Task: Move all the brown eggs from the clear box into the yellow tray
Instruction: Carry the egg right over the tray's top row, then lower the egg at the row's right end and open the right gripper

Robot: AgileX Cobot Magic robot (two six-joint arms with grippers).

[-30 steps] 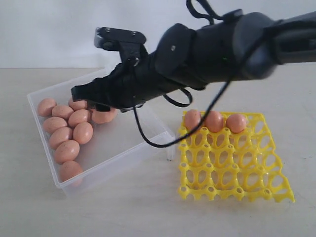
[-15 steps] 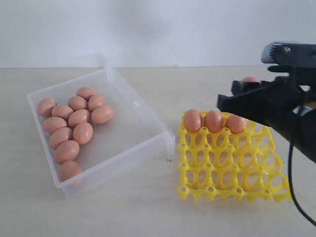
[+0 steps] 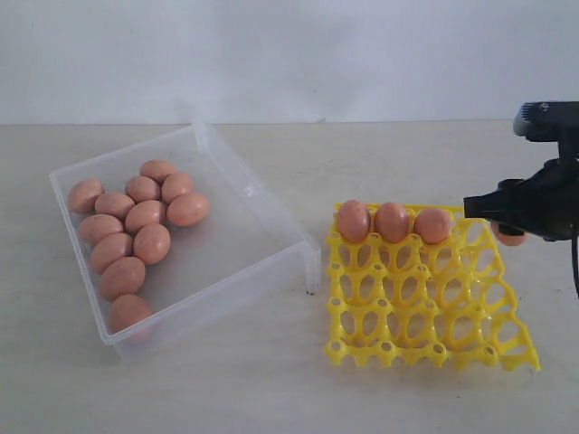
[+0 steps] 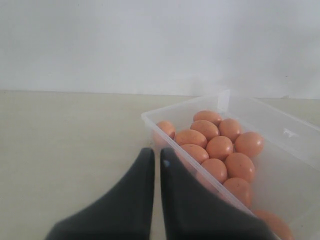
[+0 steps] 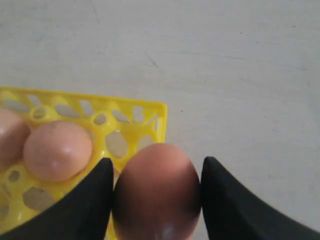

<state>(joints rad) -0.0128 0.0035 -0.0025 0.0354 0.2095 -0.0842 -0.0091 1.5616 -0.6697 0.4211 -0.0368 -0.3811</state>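
the right gripper has been carried from above the clear box, in the left half of the exterior view, to the right edge of the frame. a brown egg is pinched between its two dark fingers, which are spread as wide as the egg. the egg is held just beside the upper right corner of the yellow tray. three eggs are seen in the tray's upper row, as before, and the corner cell is empty. it is judged that this cell will be filled next. twelve eggs are counted in the box. the left gripper is kept near the box rim, its fingers pressed almost together, nothing held. no brand, label or writing can be read.
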